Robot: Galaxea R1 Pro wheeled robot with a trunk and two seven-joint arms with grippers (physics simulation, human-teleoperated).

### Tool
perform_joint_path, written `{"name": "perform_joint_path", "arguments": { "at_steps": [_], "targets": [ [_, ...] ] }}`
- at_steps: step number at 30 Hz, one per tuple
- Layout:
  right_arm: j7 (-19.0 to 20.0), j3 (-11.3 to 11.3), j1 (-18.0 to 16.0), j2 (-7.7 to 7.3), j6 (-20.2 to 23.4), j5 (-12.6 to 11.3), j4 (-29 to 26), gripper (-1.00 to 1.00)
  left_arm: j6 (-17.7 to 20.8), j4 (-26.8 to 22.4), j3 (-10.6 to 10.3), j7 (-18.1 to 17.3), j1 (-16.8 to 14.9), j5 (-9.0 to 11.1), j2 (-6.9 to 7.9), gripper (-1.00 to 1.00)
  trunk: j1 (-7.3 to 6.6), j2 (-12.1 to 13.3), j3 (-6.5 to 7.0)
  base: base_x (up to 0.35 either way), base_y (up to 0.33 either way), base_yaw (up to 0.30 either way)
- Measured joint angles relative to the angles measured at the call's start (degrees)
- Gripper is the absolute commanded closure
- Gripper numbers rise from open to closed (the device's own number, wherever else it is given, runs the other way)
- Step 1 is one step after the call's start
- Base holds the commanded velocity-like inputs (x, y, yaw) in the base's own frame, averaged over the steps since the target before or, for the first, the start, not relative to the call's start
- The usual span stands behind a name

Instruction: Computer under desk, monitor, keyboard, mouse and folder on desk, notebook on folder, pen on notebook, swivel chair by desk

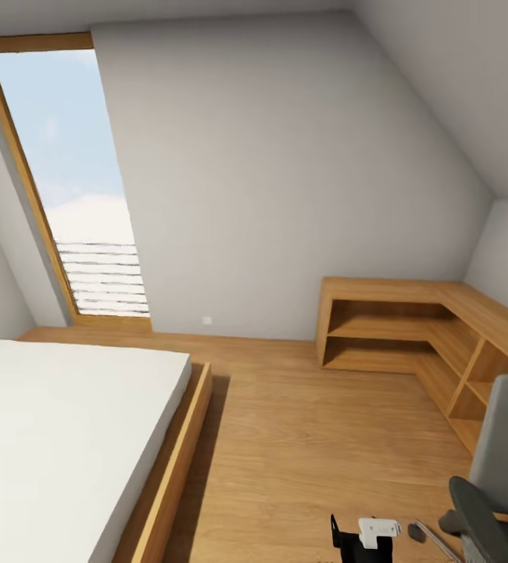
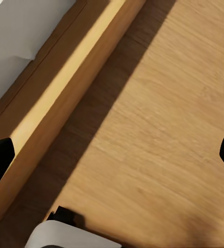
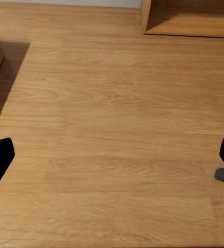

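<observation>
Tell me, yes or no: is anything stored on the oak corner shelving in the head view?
No. The oak corner shelving shows only bare wooden compartments and a bare top along the wall.

The light wood plank floor (image 1: 301, 438) carries a low oak-framed bed with a white mattress (image 1: 59, 438) at the left and an L-shaped oak corner shelving unit (image 1: 410, 328) against the far and right walls. A small dark oval caster wheel rests on the bare boards, part of the grey upholstered swivel chair (image 1: 504, 461).
</observation>
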Motion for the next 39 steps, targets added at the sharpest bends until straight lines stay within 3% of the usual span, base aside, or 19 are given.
{"name": "perform_joint_path", "arguments": {
  "at_steps": [13,39],
  "targets": [
    [0.0,0.0,0.0,-0.01,0.0,0.0,0.0,-1.0,0.0,0.0,0.0,0.0,0.0,0.0,0.0,-1.0,-0.02,0.0,0.0,0.055,0.003,-0.116],
    [0.0,0.0,0.0,-0.02,0.0,0.1,0.0,-1.0,0.0,0.0,0.0,0.0,0.0,0.0,0.0,-1.0,-0.03,0.0,0.09,0.315,0.0,-0.025]
  ]
}}
